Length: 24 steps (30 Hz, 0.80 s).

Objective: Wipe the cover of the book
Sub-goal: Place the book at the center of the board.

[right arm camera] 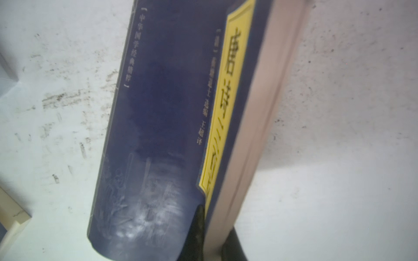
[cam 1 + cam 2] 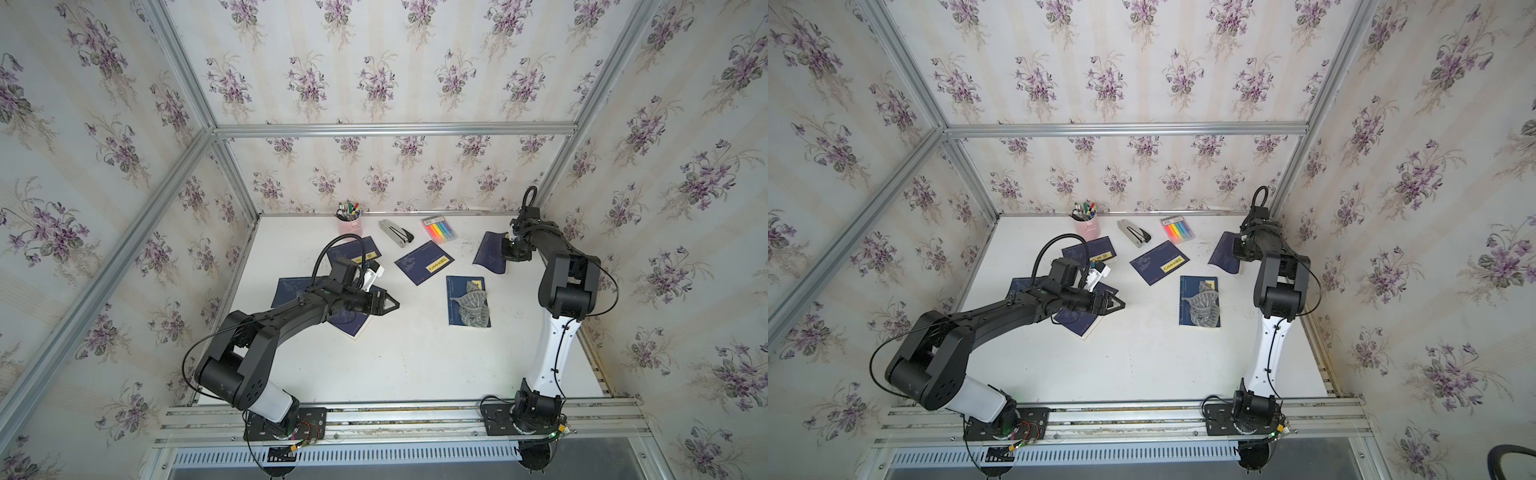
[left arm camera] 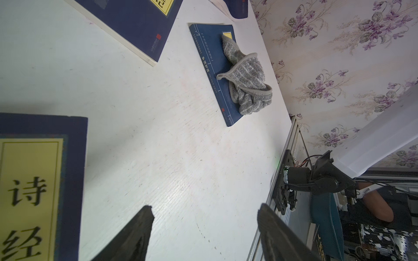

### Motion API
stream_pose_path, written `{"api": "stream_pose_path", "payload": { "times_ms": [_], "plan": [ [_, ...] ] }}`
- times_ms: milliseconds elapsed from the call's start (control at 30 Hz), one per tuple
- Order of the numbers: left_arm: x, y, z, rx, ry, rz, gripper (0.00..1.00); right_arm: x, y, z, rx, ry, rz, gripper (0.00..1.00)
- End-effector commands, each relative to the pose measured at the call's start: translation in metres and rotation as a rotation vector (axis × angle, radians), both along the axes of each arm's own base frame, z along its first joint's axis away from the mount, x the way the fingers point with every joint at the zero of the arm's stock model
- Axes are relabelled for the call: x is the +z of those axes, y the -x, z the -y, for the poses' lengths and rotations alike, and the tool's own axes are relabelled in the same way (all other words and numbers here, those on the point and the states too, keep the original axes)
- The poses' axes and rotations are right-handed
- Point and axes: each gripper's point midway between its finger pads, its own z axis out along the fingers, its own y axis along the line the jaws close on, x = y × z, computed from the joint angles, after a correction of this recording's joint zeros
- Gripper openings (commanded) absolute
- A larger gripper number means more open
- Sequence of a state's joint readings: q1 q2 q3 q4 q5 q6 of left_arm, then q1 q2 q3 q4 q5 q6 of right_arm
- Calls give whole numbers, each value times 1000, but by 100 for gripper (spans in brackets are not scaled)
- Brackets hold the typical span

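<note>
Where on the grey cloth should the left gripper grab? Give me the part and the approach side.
Grip the raised, bunched fold in the middle of the grey cloth, coming straight down from above. It lies crumpled on the blue book; its edges hug the cover, while the hump likely gives the open left gripper something to close across.

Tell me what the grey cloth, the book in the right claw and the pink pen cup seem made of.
Grey cloth: terry-like fabric, matte; looped striped pile, stitched hem.
Held book: paper pages, card cover with slight sheen; cream page block, whitish glare on the blue.
Pink pen cup: smooth, perhaps painted metal or plastic; too small to tell.
</note>
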<state>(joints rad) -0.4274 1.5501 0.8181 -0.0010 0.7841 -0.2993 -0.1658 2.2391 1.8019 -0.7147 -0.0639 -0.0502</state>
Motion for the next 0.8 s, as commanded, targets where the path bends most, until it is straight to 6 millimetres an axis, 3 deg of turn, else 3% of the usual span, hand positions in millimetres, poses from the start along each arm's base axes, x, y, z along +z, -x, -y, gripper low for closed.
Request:
{"api": "stream_pose_path", "payload": {
  "times_ms": [0,167,400,633,767],
  "plan": [
    [3,-5,-1,0,4,46,74,1,20,0,58,59,-67,0],
    [-1,-6,-1,2,5,35,74,-6,29,-23,148,133,-111,1],
    [-2,-6,-3,9,6,38,74,-1,30,-12,129,203,-110,1],
    [1,-6,-3,10,13,42,74,20,22,8,37,309,-55,34],
    [1,-5,-3,7,16,42,74,30,19,11,1,324,-25,41]
  ]
}}
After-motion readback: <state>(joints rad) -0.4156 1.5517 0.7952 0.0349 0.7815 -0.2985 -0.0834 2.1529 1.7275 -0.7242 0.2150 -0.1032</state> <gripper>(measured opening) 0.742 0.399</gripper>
